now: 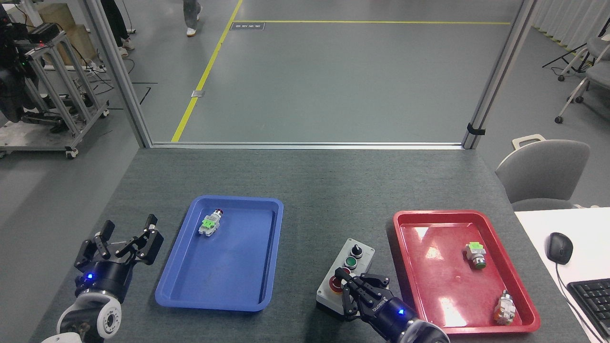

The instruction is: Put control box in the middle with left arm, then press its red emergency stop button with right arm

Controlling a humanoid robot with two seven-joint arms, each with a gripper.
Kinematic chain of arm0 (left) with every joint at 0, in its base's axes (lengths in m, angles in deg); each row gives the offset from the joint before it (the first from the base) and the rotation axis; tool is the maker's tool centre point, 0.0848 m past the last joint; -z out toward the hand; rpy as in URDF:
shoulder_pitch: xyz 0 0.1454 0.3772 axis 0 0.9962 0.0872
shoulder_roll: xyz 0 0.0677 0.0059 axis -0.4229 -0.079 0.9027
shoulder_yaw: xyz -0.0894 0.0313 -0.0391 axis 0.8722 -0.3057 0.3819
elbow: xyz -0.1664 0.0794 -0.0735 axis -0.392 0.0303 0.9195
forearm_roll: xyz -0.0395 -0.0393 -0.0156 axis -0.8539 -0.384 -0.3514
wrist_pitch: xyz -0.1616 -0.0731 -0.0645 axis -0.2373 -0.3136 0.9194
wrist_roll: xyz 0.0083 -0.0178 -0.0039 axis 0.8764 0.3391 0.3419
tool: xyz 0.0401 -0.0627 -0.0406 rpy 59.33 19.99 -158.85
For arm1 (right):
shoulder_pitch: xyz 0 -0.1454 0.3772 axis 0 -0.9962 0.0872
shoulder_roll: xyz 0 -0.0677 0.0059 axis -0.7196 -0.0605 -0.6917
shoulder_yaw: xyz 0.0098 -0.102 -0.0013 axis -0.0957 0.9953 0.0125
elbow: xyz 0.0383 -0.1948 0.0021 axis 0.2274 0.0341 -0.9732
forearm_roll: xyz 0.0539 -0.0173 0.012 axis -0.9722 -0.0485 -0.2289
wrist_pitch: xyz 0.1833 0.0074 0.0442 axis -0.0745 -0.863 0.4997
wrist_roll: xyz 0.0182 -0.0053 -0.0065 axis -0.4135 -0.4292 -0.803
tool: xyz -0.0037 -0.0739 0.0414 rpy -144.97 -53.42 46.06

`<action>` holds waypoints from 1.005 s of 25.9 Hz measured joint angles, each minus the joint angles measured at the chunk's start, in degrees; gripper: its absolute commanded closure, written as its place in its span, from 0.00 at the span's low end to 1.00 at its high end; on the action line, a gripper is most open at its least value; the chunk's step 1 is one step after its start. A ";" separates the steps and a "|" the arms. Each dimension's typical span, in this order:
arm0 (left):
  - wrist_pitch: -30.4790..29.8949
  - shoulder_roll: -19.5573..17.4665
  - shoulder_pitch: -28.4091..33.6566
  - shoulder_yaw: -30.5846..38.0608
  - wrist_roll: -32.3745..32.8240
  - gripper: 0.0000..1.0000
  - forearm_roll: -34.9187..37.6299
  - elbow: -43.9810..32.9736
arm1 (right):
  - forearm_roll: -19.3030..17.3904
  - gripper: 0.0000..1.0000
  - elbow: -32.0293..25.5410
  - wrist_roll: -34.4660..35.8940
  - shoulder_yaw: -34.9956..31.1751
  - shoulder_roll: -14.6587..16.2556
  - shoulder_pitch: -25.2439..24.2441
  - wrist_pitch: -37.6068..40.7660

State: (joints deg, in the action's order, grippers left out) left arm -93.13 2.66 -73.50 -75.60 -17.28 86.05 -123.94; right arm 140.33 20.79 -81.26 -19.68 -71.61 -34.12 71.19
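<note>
The control box [362,257] lies on the grey table between the two trays, its black knob and green button showing. My right gripper [351,287] comes in from the bottom edge with its fingers curled together, shut, on top of the red emergency stop button [335,285]. The button's left and lower part shows under the fingers. My left gripper [125,238] stands open and empty over the table, left of the blue tray, well apart from the box.
A blue tray [224,200] holds one loose push-button part [209,223]. A red tray [476,215] holds two such parts [475,255]. A grey chair [543,171] and a white desk with mouse [558,247] and keyboard [591,295] stand at right.
</note>
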 measured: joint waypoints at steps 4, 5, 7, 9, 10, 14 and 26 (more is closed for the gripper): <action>0.54 0.06 -0.43 -0.09 0.03 0.01 0.02 0.02 | -0.01 1.00 0.86 0.01 0.34 0.00 0.09 -0.04; 0.54 0.07 -0.44 -0.12 0.07 0.01 0.02 0.04 | -0.01 1.00 1.05 0.13 0.37 0.00 0.10 -0.06; 0.56 0.07 -0.44 -0.16 0.16 0.01 0.02 0.11 | -0.01 1.00 1.84 0.27 0.40 0.00 0.13 -0.06; 0.60 0.08 -0.32 -0.22 0.21 0.01 0.02 0.17 | 0.15 1.00 3.07 0.74 0.41 -0.01 0.22 -0.06; 0.63 0.09 -0.22 -0.23 0.21 0.01 0.02 0.23 | 0.41 1.00 3.67 1.75 0.42 -0.01 0.22 -0.06; 0.64 0.56 0.54 -1.34 0.00 0.01 0.10 0.53 | 1.64 1.00 5.02 4.86 0.30 -0.13 0.22 -0.07; 0.54 6.14 3.02 -5.58 -0.98 0.01 0.50 3.81 | -4.61 0.00 -1.37 0.09 -14.94 -0.94 5.25 -2.19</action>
State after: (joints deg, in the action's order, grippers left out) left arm -92.59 8.80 -70.47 -81.18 -18.26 86.55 -120.13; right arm 135.72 19.43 -81.17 -34.62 -72.55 -28.87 69.00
